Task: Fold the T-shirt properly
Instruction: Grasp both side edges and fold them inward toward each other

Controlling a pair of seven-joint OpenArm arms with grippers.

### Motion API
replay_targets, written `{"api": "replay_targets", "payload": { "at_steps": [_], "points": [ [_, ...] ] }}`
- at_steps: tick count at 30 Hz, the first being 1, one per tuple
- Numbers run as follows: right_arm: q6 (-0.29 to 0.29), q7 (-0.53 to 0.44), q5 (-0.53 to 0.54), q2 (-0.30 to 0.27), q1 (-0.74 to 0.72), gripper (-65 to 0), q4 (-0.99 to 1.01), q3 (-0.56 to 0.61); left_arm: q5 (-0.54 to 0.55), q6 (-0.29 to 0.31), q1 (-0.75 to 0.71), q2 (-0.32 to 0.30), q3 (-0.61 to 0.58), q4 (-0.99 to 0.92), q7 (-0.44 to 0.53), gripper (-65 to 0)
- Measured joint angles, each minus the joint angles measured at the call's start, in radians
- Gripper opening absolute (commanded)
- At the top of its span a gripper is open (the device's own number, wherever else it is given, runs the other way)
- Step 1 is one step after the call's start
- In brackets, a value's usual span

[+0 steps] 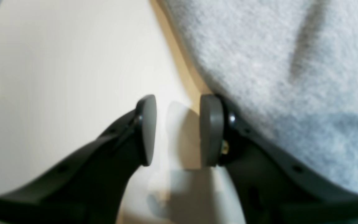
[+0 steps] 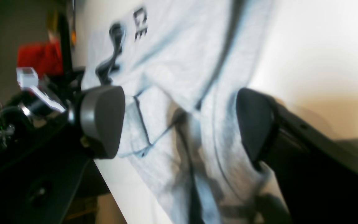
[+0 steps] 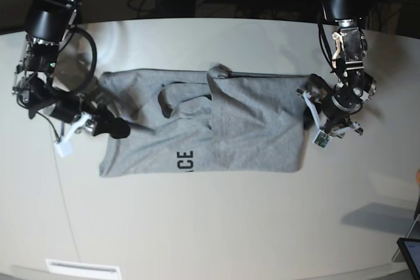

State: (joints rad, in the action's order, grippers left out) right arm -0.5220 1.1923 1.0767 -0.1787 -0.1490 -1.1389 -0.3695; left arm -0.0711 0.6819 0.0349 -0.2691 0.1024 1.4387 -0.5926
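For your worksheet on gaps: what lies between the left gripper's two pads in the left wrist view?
Only bare table. The left gripper is open beside the T-shirt hem, with no cloth between its pads.

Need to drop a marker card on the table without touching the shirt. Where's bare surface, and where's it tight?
Bare table runs wide along the near edge, below the T-shirt hem, and in a band behind it toward the cables. Crowded: the shirt's two short ends, where the left gripper sits at one edge and the right gripper hangs open over the other.
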Motion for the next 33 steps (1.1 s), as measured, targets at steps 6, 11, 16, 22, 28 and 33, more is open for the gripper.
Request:
{"api": "replay_targets", "payload": {
  "at_steps": [6,11,16,22,28,33],
  "points": [
    [0.000,-0.062,0.002,0.002,0.002,-11.5,0.000,0.077,0.007,0.003,0.010,0.006,-0.005,-0.006,-0.002,-41.7],
    [0.000,-0.063,0.002,0.002,0.000,-13.5,0.000,0.077,0.007,0.003,0.010,0.006,-0.005,-0.006,-0.002,-41.7],
    [0.016,-0.065,-0.038,0.000,0.004,-41.9,0.005,0.080,0.008,0.003,0.010,0.006,-0.005,-0.006,-0.002,-41.7],
    [0.016,-0.050,-0.050,-0.003,-0.005,-62.1,0.005,0.084,-0.002,-0.008,0.014,0.003,-0.069,-0.005,-0.001,-41.7],
    [0.027,-0.037,-0.074,-0.046,-0.016,-62.8,-0.010,0.089,0.000,-0.016,0.020,0.032,-0.137,-0.001,0.014,-41.7],
    [0.177,-0.030,-0.070,-0.072,-0.019,-62.8,-0.129,0.089,0.009,-0.019,0.023,0.067,-0.167,0.001,0.025,-41.7]
  ]
}}
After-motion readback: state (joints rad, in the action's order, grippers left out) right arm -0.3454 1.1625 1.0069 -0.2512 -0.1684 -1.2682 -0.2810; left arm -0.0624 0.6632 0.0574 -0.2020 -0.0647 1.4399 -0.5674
